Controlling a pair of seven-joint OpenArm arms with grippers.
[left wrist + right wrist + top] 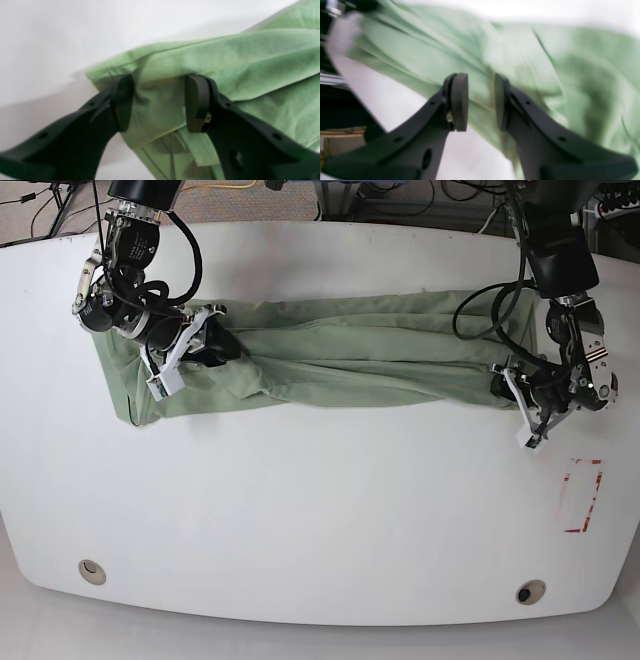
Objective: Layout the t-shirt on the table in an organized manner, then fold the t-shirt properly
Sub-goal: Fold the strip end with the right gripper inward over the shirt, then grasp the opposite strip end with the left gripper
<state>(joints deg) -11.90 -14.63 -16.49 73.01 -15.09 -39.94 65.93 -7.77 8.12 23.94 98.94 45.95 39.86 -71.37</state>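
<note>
The sage-green t-shirt (340,355) lies as a long, wrinkled band across the far half of the white table (320,510). At its end on the right of the base view, my left gripper (503,385) is above it. In the left wrist view the left gripper (160,102) has its jaws wide apart, with a loose fold of the t-shirt (225,57) lying below the pads. At the other end, the right gripper (215,348) is above the bunched cloth. The blurred right wrist view shows the right gripper (481,101) with a narrow gap and t-shirt (420,55) cloth below it.
Two round grommet holes (91,571) (531,591) sit near the front edge. A small red-outlined rectangle mark (582,496) is at the right of the base view. Cables (400,195) run behind the far edge. Dark equipment (330,105) shows beyond the table edge in the right wrist view.
</note>
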